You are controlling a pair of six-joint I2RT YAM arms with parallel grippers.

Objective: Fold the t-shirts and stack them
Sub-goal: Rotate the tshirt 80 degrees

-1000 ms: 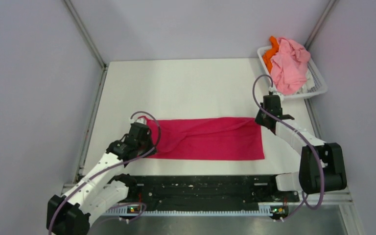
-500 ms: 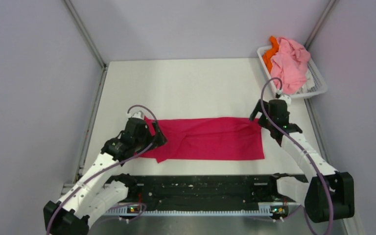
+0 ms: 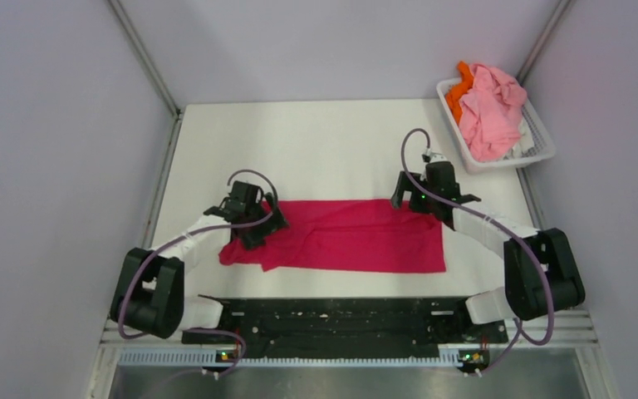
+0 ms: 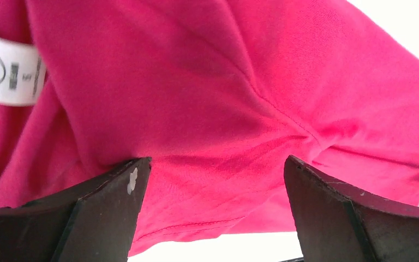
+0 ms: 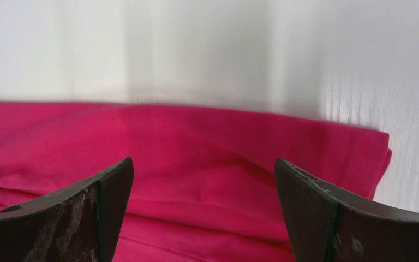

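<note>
From the top camera I see the magenta-red t-shirt [image 3: 341, 237] lying as a long flat band across the near half of the white table [image 3: 316, 141]. My left gripper [image 3: 266, 231] sits over the shirt's left end, where the cloth is rumpled. My right gripper [image 3: 407, 201] is at the shirt's far right corner. Well beyond that corner, a white basket [image 3: 542, 148] holds a light pink t-shirt [image 3: 490, 112] heaped against an orange t-shirt [image 3: 462, 90]. Pale grey walls close in the table on three sides.

The left wrist camera gives me what the top view cannot. Both fingers [image 4: 98, 213] are spread wide with nothing pinched, and creased magenta cloth fills the gap. A small white neck label [image 4: 10, 68] sits on the shirt beyond the left finger.

The right wrist camera shows that gripper's fingers [image 5: 76, 213] parted too. The shirt's folded edge runs across between them, with bare white table past it.
</note>
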